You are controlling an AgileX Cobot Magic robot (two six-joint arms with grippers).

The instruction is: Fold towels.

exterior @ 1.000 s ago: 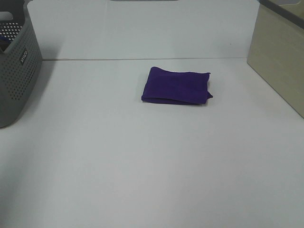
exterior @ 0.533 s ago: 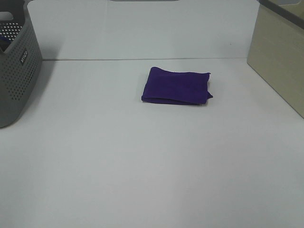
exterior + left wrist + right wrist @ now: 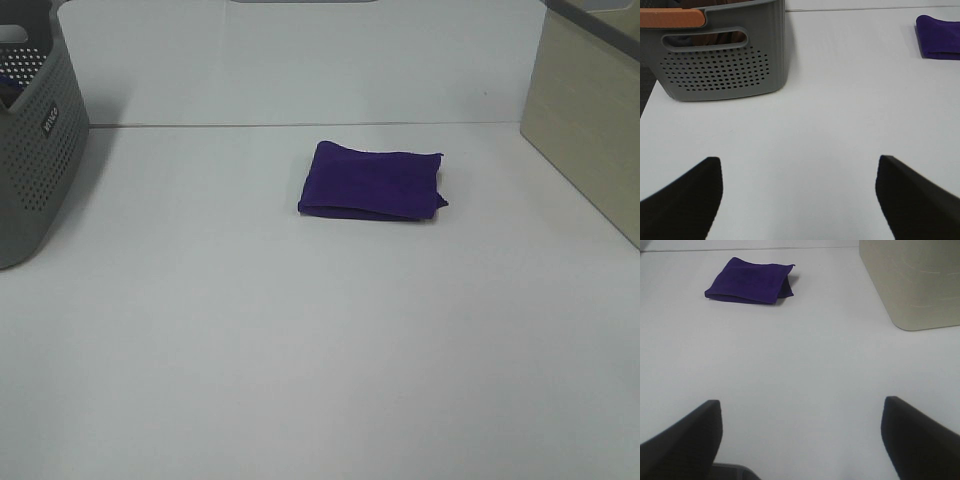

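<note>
A deep purple towel [image 3: 372, 181] lies folded into a small rectangle on the white table [image 3: 300, 330], toward the back middle. It also shows in the right wrist view [image 3: 750, 281] and partly at the edge of the left wrist view [image 3: 939, 37]. Neither arm shows in the exterior high view. My left gripper [image 3: 799, 192] is open and empty, far from the towel, facing the grey basket. My right gripper [image 3: 800, 435] is open and empty, well short of the towel. No white tag is visible.
A grey perforated basket [image 3: 32, 150] stands at the back left; it shows at the upper left of the left wrist view [image 3: 722, 55] with an orange handle. A beige box [image 3: 590, 120] stands at the back right, also in the right wrist view [image 3: 912, 282].
</note>
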